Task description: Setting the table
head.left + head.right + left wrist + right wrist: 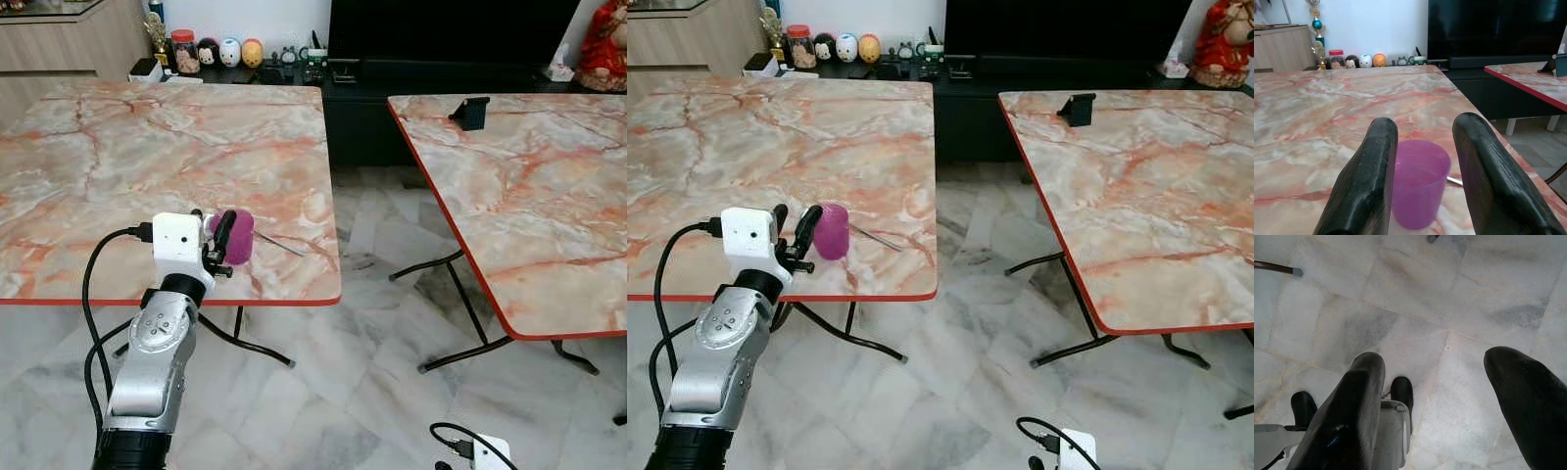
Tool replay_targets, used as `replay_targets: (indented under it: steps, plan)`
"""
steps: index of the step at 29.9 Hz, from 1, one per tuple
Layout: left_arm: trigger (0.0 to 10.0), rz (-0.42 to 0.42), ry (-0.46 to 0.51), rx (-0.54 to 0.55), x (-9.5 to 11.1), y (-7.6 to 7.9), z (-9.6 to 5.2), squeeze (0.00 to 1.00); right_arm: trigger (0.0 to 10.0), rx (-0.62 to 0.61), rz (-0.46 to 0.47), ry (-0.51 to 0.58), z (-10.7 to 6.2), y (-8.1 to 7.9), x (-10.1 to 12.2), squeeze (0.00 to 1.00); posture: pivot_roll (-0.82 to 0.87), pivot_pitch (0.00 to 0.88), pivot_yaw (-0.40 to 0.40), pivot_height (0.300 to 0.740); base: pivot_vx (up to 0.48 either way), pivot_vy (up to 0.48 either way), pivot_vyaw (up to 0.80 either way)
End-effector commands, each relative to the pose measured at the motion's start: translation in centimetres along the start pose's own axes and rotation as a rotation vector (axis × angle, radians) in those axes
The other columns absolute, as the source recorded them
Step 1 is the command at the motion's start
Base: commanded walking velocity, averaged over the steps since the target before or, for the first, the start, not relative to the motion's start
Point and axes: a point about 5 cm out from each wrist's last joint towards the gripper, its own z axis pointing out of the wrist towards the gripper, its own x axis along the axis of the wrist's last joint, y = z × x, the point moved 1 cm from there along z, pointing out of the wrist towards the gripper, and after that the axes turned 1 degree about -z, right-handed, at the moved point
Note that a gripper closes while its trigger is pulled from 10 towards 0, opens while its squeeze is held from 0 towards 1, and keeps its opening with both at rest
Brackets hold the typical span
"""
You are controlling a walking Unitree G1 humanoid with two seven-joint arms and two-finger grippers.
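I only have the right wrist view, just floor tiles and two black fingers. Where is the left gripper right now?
Observer: The left gripper is over the near table, its fingers short of and above a purple cup.
Operator: Is the cup upright?
Observer: Yes, upright, open end up, near the table's front edge.
Operator: Anything beside it?
Observer: A thin metal utensil lies on the table just beyond the cup.

readable text: none, honestly
labels/brands: nothing legible on anything here
numbers/signs: none I can make out either
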Motion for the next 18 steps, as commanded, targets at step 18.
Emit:
replay_targets:
  steps: [18]
  plan:
    - [10.0, -0.053, -0.018, 0.006, 0.01, 0.05, 0.21, 0.00, 10.0, -0.007, 0.010, 0.007, -0.02, 0.41, 0.13, 0.00, 0.13, 0.000, -0.057, 0.740, 0.000, 0.077, 0.00]
